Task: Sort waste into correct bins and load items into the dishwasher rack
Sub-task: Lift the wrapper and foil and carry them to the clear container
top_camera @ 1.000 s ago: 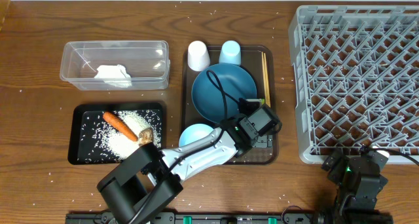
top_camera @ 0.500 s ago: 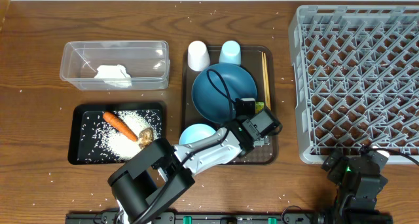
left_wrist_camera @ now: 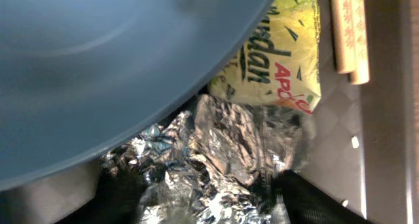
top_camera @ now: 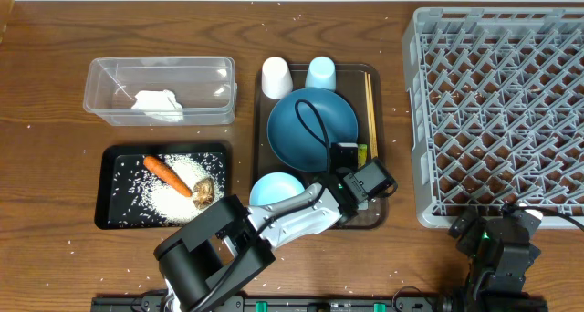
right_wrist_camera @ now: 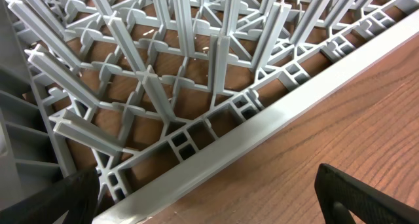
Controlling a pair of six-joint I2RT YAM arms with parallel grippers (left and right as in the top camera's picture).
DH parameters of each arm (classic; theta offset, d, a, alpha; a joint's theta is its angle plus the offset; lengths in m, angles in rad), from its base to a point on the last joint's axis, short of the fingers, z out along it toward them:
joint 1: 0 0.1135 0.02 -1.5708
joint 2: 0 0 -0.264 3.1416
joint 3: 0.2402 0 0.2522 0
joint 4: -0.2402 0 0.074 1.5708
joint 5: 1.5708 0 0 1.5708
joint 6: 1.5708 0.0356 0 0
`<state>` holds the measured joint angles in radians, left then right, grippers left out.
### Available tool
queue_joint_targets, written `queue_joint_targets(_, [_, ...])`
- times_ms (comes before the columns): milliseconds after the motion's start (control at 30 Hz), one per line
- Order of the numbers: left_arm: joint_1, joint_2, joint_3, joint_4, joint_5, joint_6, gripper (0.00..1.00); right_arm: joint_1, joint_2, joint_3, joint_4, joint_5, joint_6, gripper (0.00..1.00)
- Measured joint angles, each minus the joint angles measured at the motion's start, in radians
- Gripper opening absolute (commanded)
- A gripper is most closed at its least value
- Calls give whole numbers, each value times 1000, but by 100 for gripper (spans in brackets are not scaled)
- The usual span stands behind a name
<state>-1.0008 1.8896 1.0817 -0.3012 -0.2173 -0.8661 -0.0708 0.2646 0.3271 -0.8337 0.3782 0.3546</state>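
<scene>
My left gripper (top_camera: 365, 186) is low over the brown serving tray (top_camera: 380, 217), open, its fingers (left_wrist_camera: 209, 204) on either side of the silver foil ball (left_wrist_camera: 216, 158). The green-yellow packet (left_wrist_camera: 275, 60) lies just beyond the ball, partly under the dark-blue plate (top_camera: 306, 120). Chopsticks (top_camera: 370, 102) lie along the tray's right side. The light-blue bowl (top_camera: 272, 190), white cup (top_camera: 276, 77) and light-blue cup (top_camera: 320, 73) stand on the tray. My right gripper (top_camera: 497, 234) is open and empty at the grey rack's (top_camera: 497, 111) front edge.
The clear tub (top_camera: 100, 84) holds the crumpled napkin (top_camera: 157, 103). The black tray (top_camera: 114, 216) holds the carrot (top_camera: 167, 173), the brown lump (top_camera: 203, 190) and rice (top_camera: 169, 198). Rice grains are scattered on the wooden table.
My left gripper has moved slightly right and toward the tray's front, closing in over the foil ball. The right arm has not moved.
</scene>
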Motion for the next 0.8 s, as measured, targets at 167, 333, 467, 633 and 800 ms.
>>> queue_joint_targets(167, [1,0,0,-9,21,0,25,0,0,0,0,0,0,99])
queue_joint_targets(333, [1,0,2,-18,57,-1,9,0,0,0,0,0,0,99])
queue_joint_targets(467, [2,-1,2,-19,80,0,6,0,0,0,0,0,0,99])
queue_joint_targets(633, [2,-17,3,-40,154,1,6,0,0,0,0,0,0,99])
queue_joint_targets(800, [1,-98,2,-100,246,2,6,0,0,0,0,0,0,99])
